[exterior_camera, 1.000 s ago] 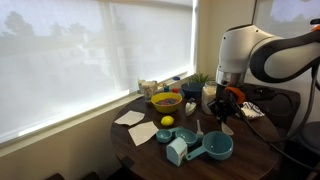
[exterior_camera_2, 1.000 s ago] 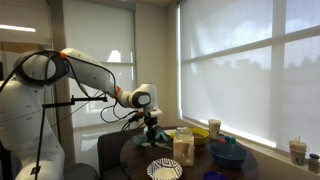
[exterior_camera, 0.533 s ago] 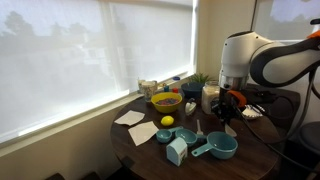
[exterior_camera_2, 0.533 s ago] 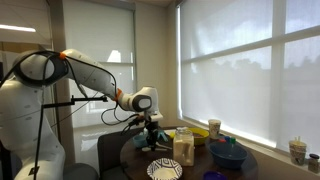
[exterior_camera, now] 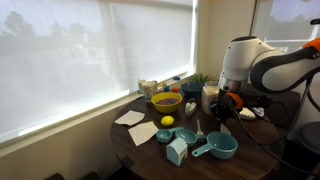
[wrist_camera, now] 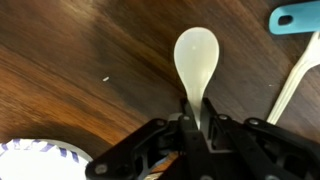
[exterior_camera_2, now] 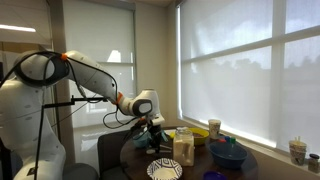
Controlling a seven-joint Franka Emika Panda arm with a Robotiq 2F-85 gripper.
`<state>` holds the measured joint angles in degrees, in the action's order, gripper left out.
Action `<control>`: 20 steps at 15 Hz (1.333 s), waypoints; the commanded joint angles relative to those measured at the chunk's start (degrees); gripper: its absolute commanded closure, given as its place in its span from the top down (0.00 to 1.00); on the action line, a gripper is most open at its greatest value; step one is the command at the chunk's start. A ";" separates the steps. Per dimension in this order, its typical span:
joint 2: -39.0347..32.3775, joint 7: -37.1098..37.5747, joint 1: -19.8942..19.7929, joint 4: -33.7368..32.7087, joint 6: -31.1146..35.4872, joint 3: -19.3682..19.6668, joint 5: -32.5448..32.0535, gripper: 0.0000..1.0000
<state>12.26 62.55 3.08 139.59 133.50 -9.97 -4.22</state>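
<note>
Tool (wrist_camera: pixel 196 122): pressed onto the handle of a white spoon (wrist_camera: pixel 196 58), spoon bowl pointing away, over the dark wooden worktop (wrist_camera: pixel 90 60). Near it: pale utensil handle (wrist_camera: pixel 292 78), teal handle (wrist_camera: pixel 296 16). Further off: patterned plate (wrist_camera: pixel 35 158).

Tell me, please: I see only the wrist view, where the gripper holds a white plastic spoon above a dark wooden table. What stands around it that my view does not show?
Observer: A round yellow bowl stands on the round dark wooden table. It is on the side of the gripper and its white plastic spoon that faces the white roller blinds.
Operator: And on the side away from the blinds?
Observer: Teal plastic measuring cups lie there, beside a small pale blue carton.
Operator: Does anything lie close to that bowl?
Observer: Yes, a small round yellow fruit, perhaps a lemon, lies just in front of it.
</note>
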 commanded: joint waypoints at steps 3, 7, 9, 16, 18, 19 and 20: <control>-1.09 1.24 0.48 0.29 0.60 -0.14 1.64 0.04; -0.69 1.53 0.41 0.20 -0.06 -0.26 0.93 0.40; 0.78 0.80 0.39 -0.10 -1.21 -0.24 0.23 0.53; 4.12 -0.96 -0.60 -0.64 -1.11 -0.38 -1.28 0.77; 5.02 -0.99 -0.72 -0.59 -1.45 -0.45 -1.52 0.81; 5.04 -0.99 -0.73 -0.57 -1.45 -0.45 -1.59 0.81; 5.04 -0.99 -0.74 -0.51 -1.45 -0.45 -1.63 0.81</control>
<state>17.26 61.78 2.78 139.17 132.19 -10.01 -6.08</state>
